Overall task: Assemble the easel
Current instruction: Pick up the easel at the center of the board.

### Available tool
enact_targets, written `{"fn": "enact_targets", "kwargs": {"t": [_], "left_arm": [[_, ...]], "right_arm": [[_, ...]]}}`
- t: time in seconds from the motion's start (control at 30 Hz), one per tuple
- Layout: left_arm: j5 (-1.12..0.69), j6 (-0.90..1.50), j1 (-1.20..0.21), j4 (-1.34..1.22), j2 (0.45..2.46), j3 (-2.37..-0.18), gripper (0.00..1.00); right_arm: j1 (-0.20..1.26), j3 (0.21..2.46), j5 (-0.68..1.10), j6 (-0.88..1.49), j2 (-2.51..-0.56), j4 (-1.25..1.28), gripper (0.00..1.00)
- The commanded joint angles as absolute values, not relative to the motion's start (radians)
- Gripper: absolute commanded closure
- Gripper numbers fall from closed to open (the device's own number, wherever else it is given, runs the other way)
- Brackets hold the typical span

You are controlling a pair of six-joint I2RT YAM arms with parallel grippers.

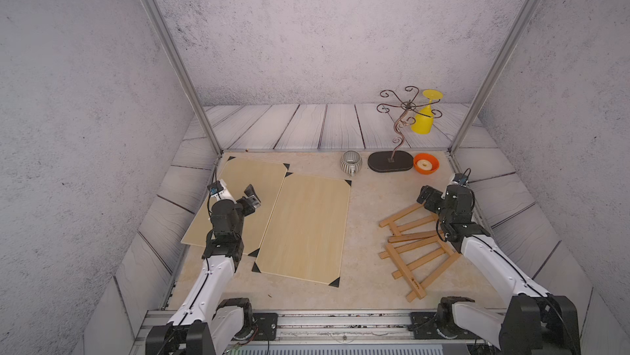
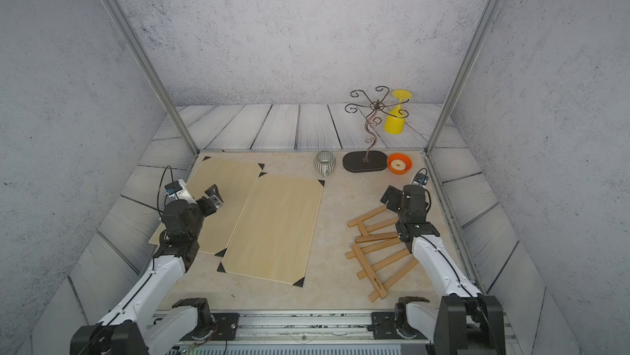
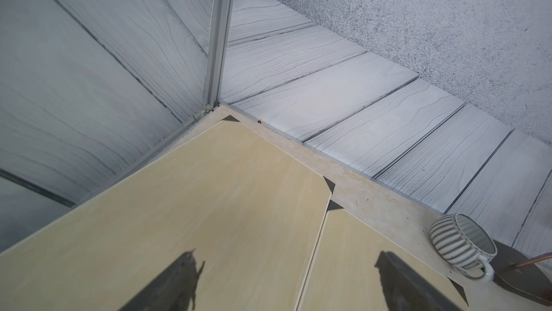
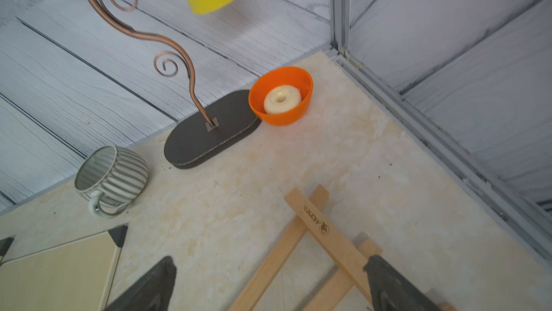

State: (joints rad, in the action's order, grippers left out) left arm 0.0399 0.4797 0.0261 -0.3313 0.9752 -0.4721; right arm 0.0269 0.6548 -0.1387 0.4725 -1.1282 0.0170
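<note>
We find a flat pale wooden board [image 1: 252, 183] at the left of the beige stone-look table [image 1: 368, 200], with a second pale wooden board [image 1: 306, 230] just to its right. Along the back, left to right, sit a striped ceramic mug [image 1: 350, 161] standing upright, a curly copper wire stand [image 1: 381, 163] bearing a yellow plastic goblet [image 1: 423, 121], and an orange plastic bowl [image 1: 416, 168] holding a white ring [image 1: 424, 164]. The slatted wooden easel [image 1: 414, 254] lies flat at the right, in front of the bowl.

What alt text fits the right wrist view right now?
The open right gripper hovers over crossed wooden easel slats lying on the table. Beyond sit an orange bowl holding a cream ring, a scrolled copper stand's dark base, and a striped mug standing upright.
</note>
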Motion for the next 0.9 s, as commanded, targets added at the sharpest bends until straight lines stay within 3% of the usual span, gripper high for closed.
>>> {"fn": "enact_targets", "kwargs": {"t": [0.0,0.23,0.57,0.7,0.87], "left_arm": [[-0.012,0.55,0.028,-0.21,0.935,-0.478,0.03],[-0.141,0.617,-0.025,-0.098,0.912,-0.499,0.03],[-0.164,0.579,-0.288,-0.04,0.957,-0.522,0.03],[-0.146,0.563,-0.371,-0.019,0.954,-0.533,0.03],[-0.141,0.551,-0.442,0.007,0.963,-0.56,0.03]], "right_arm": [[0.027,0.712,-0.084,0.497,-1.12,-0.158,0.01],[0.059,0.832,-0.007,0.491,-1.183,-0.414,0.01],[0.362,1.044,-0.176,0.417,-1.436,-0.708,0.0],[0.389,1.07,-0.198,0.429,-1.526,-0.753,0.03],[0.392,1.081,-0.15,0.406,-1.598,-0.759,0.13]]}}
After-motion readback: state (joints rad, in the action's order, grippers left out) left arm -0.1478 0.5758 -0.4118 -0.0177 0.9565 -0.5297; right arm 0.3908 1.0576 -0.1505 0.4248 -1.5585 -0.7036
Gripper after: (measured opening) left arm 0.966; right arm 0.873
